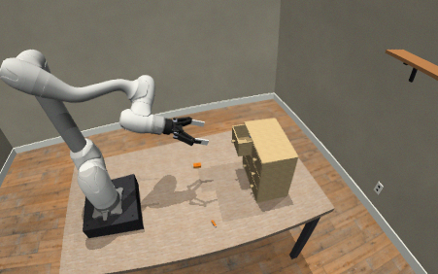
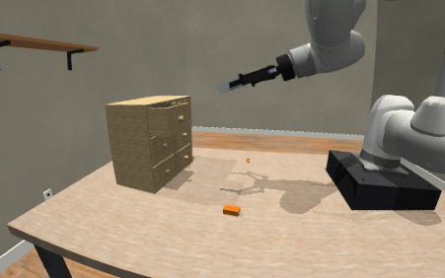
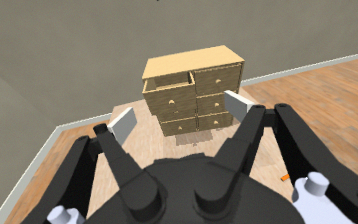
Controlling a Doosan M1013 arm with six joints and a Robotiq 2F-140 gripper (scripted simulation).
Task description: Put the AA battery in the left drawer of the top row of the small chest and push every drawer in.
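The small wooden chest [image 1: 273,160] [image 2: 133,143] [image 3: 215,65] stands near the table's right end in the top view. Its top-left drawer [image 1: 242,140] [image 3: 169,96] is pulled partly out, and the other drawers are in. What lies inside it is hidden. A thin orange stick with a grey tip, which looks like the AA battery [image 1: 214,223] [image 2: 248,160] [image 3: 284,178], lies on the table [image 1: 170,243] near its front edge. My gripper [image 1: 200,132] [image 2: 224,87] [image 3: 179,107] is open and empty. It hangs in the air facing the chest's front, well back from it.
An orange block [image 1: 197,165] [image 2: 231,210] lies on the table below the gripper in the top view. The arm's black base [image 1: 121,221] [image 2: 385,189] sits at the table's other end. A wooden shelf [image 1: 424,69] [image 2: 30,43] hangs on the wall beyond the chest.
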